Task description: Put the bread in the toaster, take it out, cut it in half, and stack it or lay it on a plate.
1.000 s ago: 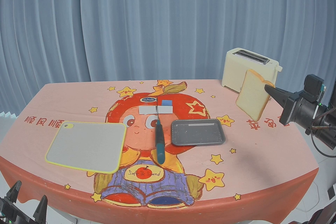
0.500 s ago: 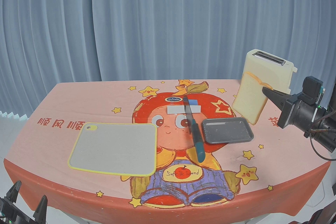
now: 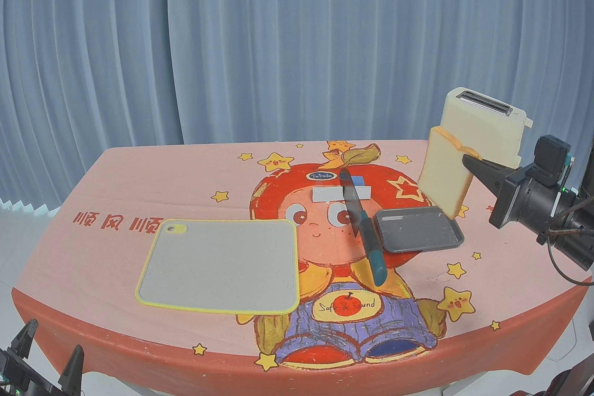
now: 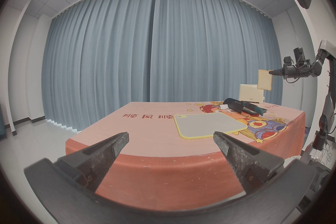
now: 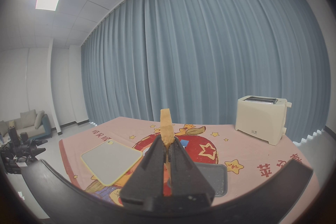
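Observation:
A slice of bread point(image 3: 447, 171) hangs upright in the air at the table's right side, in front of the cream toaster point(image 3: 486, 125). My right gripper point(image 3: 477, 161) is shut on its edge; the wrist view shows the bread point(image 5: 166, 127) edge-on between the closed fingers, with the toaster point(image 5: 260, 118) off to one side. The dark grey plate point(image 3: 418, 229) lies on the table below the slice. A knife with a teal handle point(image 3: 365, 233) lies beside the plate. The yellow-rimmed cutting board point(image 3: 221, 265) lies at the left. My left gripper point(image 4: 171, 149) is open, low off the table's front left corner.
The table carries a pink printed cloth point(image 3: 124, 180). A white and blue card point(image 3: 342, 192) lies under the knife's tip. A blue curtain point(image 3: 297, 26) closes off the back. The table's right edge runs just below my right arm.
The head camera has turned, so the whole table has slid to the right in view. The bread now sits in front of the toaster's left part. The left gripper looks unchanged.

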